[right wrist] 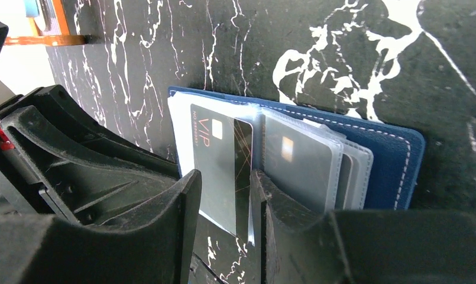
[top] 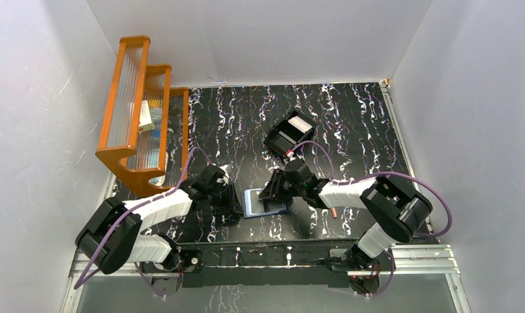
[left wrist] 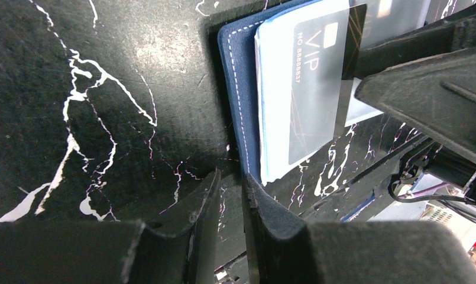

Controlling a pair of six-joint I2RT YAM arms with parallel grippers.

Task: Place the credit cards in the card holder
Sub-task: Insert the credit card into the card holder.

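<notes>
The card holder is lying open on the black marbled table, near the front edge, between my two grippers. From above, I am seeing the left gripper at its left side and the right gripper over its far right corner. A black box is sitting farther back.

Left wrist view: the fingers are showing only a slim gap, right at the holder's navy edge; I cannot tell whether they are pinching it. A grey card marked VIP is lying on the pale lining.

Right wrist view: the fingers are standing narrowly apart with the VIP card's near end between them; I cannot tell whether they are clamping it. More pale cards are sitting in clear sleeves beside it.
</notes>
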